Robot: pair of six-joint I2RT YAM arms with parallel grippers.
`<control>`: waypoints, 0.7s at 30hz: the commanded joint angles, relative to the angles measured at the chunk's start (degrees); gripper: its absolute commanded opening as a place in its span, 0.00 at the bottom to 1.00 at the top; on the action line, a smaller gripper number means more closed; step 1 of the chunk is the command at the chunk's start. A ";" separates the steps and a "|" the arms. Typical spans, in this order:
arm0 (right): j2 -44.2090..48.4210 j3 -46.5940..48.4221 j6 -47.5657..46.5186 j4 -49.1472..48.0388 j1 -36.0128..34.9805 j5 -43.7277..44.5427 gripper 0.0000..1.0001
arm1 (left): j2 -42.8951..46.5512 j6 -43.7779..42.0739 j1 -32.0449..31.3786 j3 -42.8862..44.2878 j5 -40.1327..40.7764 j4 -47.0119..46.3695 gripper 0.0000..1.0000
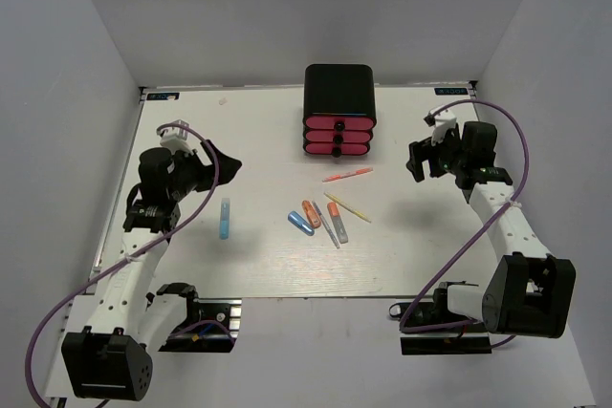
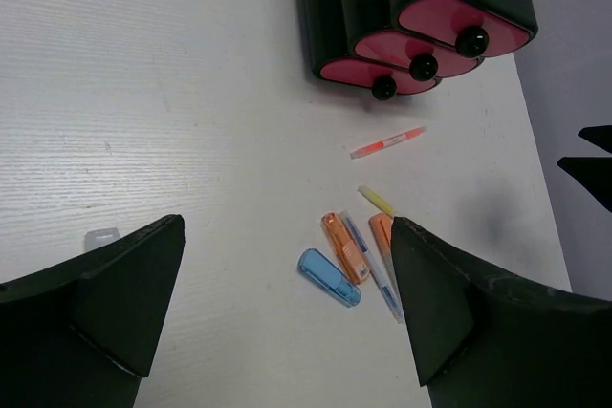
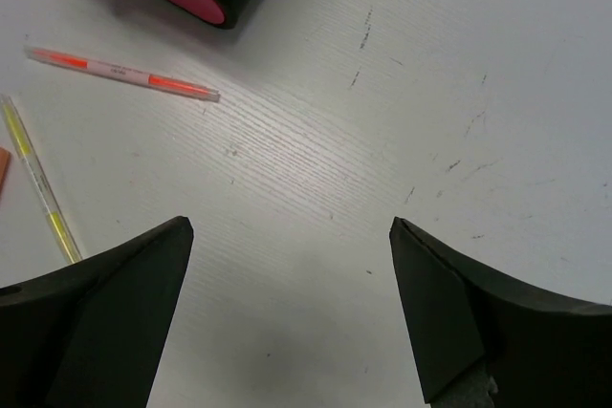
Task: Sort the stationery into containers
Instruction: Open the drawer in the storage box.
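While none of the stationery has reached a drawer, the task looks to be at its very start. The left gripper (image 1: 228, 161), jaws wide apart and empty, hangs at the left of the top view, near the lone light-blue pen (image 1: 225, 218). The right gripper (image 1: 418, 160), equally spread and empty, hangs at the right. The blue capsule (image 1: 300, 223), orange capsules (image 1: 311, 213), yellow pen (image 1: 348, 207) and pink-orange pen (image 1: 348, 175) lie mid-frame on the table (image 1: 191, 121), below the cabinet (image 1: 338, 91). Its three pink drawers (image 1: 338, 136) sit closed, so the next move probably calls for pulling a knob (image 2: 470, 41) before any pen goes in
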State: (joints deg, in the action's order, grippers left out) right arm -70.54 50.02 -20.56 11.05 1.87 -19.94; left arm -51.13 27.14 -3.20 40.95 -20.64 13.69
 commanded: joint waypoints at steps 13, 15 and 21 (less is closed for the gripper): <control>3.13 -2.12 -3.48 4.70 -5.99 -25.50 0.56 | -5.56 3.54 0.04 -1.13 -7.74 -6.40 0.29; 2.78 -2.29 2.41 -0.91 -10.36 -22.27 0.53 | -5.56 4.07 0.04 -1.84 -7.14 -6.40 0.65; -4.24 2.62 20.09 -4.46 -17.86 -12.14 0.52 | -5.03 4.07 0.04 -3.24 -4.41 -4.65 0.82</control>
State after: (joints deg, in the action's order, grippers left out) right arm -71.64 49.30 -11.92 10.39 -14.20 -36.18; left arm -57.52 31.33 -3.20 37.89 -26.24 9.04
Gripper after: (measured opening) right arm 0.517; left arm 0.811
